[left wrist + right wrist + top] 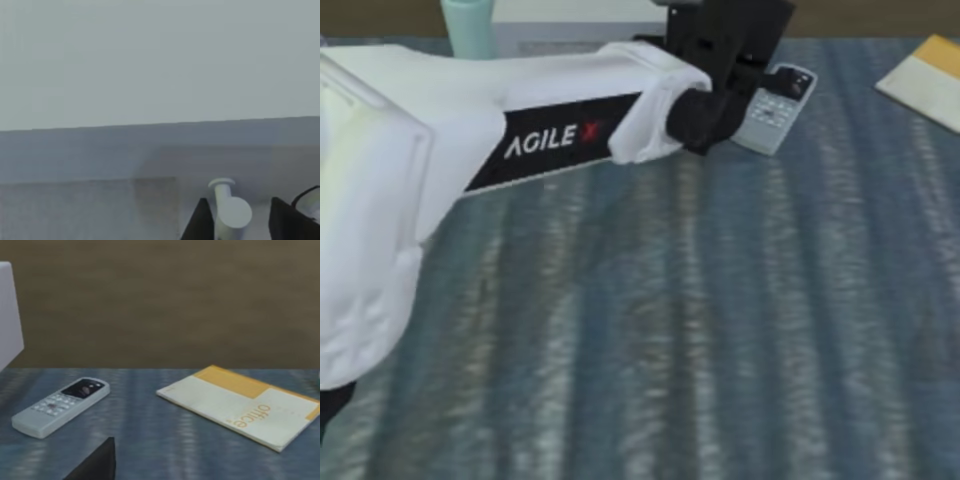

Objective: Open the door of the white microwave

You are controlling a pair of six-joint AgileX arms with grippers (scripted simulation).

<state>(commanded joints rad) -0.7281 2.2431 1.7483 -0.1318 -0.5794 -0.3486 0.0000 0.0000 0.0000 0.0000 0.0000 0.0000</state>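
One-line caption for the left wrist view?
Left gripper, fingers open, straddles the microwave knob.

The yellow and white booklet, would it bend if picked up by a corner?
Probably: the booklet looks thin and lies flat on the table, so it would likely flop. Pushed, it should slide rather than roll.

Table (720, 330): remote (775, 108), booklet (923, 80), microwave (580, 25).

Counted across the views: one white microwave (582, 22) at the far edge, one pale green cylinder (468, 25) beside it, one grey remote control (777, 105), one yellow-and-white booklet (926, 79) (the word "office" printed on its cover), one blue-grey table (720, 320), one arm (500, 150) overhead.
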